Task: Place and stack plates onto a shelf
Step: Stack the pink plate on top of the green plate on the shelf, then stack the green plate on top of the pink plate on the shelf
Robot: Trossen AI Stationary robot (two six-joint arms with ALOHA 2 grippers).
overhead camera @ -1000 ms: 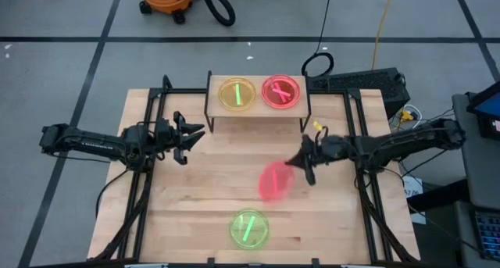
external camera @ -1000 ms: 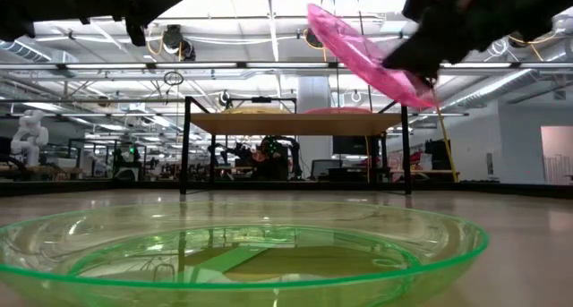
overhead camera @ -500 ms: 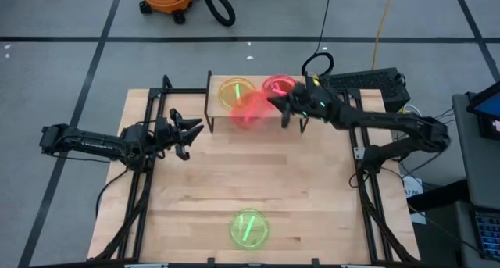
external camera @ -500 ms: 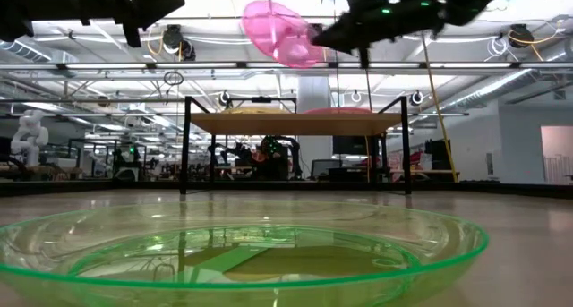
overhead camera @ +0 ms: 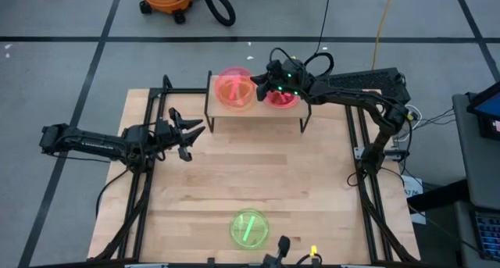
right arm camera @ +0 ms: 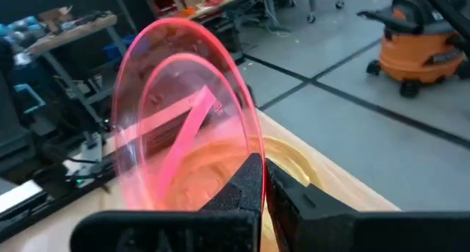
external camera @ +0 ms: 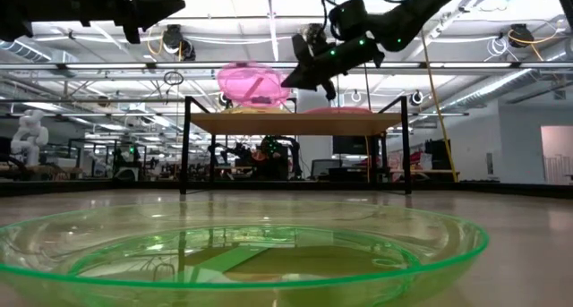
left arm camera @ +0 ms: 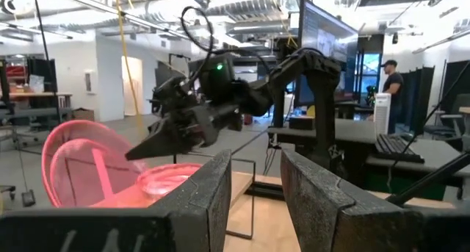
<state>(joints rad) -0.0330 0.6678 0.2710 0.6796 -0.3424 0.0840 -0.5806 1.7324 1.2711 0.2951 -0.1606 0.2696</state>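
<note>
- The right gripper (overhead camera: 258, 84) sits in the upper centre of the high view, above the shelf (overhead camera: 258, 110). Its arm reaches in from the right edge of the table (overhead camera: 195, 190).
- The right gripper's fingers are closed on the rim of a pink plate (overhead camera: 233, 88). In the right wrist view the two dark fingers (right arm camera: 246, 186) meet on the plate's edge at lower centre, and the pink plate (right arm camera: 187, 127) stands tilted up beyond them.
- In the high view, the held plate lies to the left of the gripper, over the left half of the shelf. It covers a yellow plate (overhead camera: 221, 102), whose rim shows at the lower left of the pink one.
- In the low view, the held plate (external camera: 253, 81) hangs at upper centre, clear above the shelf board (external camera: 295, 123), with the right gripper (external camera: 300, 74) just to its right.
- A second pink plate (overhead camera: 283, 98) rests on the right half of the shelf, directly under the right arm.
- A green plate (overhead camera: 249, 227) lies flat on the table at lower centre of the high view, well apart from both grippers. It fills the foreground of the low view (external camera: 242, 253).
- The left gripper (overhead camera: 191, 135) waits at centre left of the high view, over the table's left side, fingers spread and holding nothing.
- In the left wrist view the left fingers (left arm camera: 316, 200) stand apart at the bottom. The held plate (left arm camera: 88, 164) shows at lower left.
</note>
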